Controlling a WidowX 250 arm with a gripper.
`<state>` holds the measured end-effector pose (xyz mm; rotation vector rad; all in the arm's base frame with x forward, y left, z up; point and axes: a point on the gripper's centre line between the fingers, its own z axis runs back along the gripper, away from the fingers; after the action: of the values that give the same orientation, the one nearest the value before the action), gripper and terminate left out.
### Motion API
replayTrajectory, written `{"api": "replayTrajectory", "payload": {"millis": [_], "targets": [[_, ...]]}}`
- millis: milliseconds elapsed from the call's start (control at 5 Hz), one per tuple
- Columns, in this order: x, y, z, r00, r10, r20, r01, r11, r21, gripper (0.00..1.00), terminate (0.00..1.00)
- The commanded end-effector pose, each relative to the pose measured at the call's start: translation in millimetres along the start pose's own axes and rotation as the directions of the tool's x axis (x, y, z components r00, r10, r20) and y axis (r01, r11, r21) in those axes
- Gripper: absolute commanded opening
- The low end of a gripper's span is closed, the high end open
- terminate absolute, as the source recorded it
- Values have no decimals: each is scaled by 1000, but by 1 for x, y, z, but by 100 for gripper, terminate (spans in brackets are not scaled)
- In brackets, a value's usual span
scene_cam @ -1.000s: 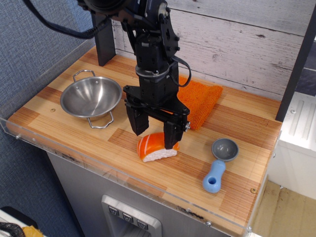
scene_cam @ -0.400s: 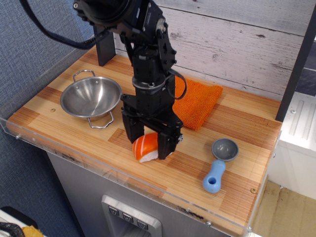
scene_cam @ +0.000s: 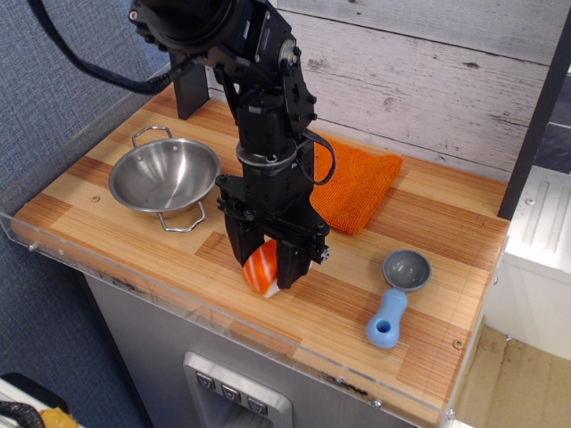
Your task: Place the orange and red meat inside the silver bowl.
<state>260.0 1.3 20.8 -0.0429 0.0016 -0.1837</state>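
Since one second ago the gripper (scene_cam: 266, 264) has shifted slightly toward the bench's left side and closed in on the sushi (scene_cam: 262, 269), which then lay flatter and further right with its white base showing; the piece now stands more upright and is seen mostly as an orange striped face.

Near front edge: a clear plastic lip (scene_cam: 223, 308) runs along the bench's front. Just behind it, right of centre, lies a scoop (scene_cam: 395, 299) with a blue handle pointing to the front edge and a grey cup toward the back.

Front centre: the sushi sits between the two black fingers (scene_cam: 294, 264), which are drawn in against its sides. It rests on the bench. The jaws are narrowed to the width of the piece and have hold of it.

Left side, mid-depth: the bowl (scene_cam: 164, 178) stands upright on the wood, well apart from the sushi, with one wire handle toward the back-left corner and one toward the front. Nothing is visible inside it.

Behind the gripper, toward the back edge: an orange cloth (scene_cam: 357, 183) lies flat, partly hidden by the arm (scene_cam: 268, 107). At the back-left corner a dark post (scene_cam: 189, 89) rises from the bench (scene_cam: 446, 241).
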Motion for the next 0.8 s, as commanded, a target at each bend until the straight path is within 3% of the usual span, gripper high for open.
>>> {"api": "replayTrajectory", "payload": {"millis": [0, 200, 400, 600], "targets": [[9, 2, 28, 995, 58, 84, -59, 998, 20, 0, 0], [17, 10, 65, 984, 103, 149, -107, 994, 19, 0, 0], [19, 25, 87, 975, 138, 174, -142, 990, 6, 0, 0], [16, 57, 93, 967, 191, 168, -193, 981, -4, 0, 0]]}}
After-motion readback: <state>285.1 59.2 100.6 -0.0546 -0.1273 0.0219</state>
